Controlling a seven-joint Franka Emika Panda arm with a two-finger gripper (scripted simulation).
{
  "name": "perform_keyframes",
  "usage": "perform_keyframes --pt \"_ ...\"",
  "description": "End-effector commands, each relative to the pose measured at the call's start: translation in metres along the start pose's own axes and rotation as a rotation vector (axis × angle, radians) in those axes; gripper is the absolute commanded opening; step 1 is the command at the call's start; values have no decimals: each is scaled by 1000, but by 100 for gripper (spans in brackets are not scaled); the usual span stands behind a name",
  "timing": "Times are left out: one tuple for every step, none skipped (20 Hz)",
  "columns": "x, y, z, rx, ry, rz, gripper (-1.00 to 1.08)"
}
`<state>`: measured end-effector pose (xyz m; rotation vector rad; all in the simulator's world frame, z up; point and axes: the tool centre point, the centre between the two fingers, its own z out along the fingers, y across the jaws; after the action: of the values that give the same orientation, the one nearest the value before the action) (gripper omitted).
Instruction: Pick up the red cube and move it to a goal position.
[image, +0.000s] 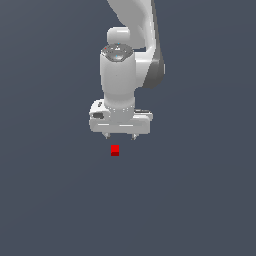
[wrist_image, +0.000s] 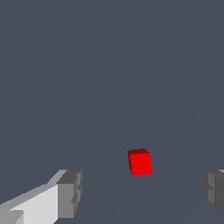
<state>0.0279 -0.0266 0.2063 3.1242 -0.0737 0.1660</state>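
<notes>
Spread wide and partly cropped in the wrist view, gripper (wrist_image: 140, 192) grasps nothing; red cube (wrist_image: 140, 162) lies apart.

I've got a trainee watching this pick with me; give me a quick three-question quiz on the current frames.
1. True or false: the gripper is already shut on the red cube.
2. In the wrist view, the cube lies: A) between the two fingers, touching neither; B) against one finger; C) out of sight.
3. What else rests on the grey floor besides the cube?

Key: 1. False; the jaws stand open, clear of the cube. 2. A. 3. Nothing visible.
</notes>
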Motion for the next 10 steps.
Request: perform_keyframes --pt "0 0 0 0 0 0 100" --pt "0 0 0 0 0 0 100" --pt "-1 0 2 0 -1 -1 100" --pt "-1 1 4 0 -2 -2 100" --pt "-2 1 7 1 -4 -4 100" --pt "-4 2 11 1 -6 -6 100" --pt "-5 3 16 1 -9 -8 100" --pt "-7 4 22 2 -13 -11 100" --pt "-10 6 28 3 -17 -15 100" --pt "-12 7 36 3 -21 -19 100"
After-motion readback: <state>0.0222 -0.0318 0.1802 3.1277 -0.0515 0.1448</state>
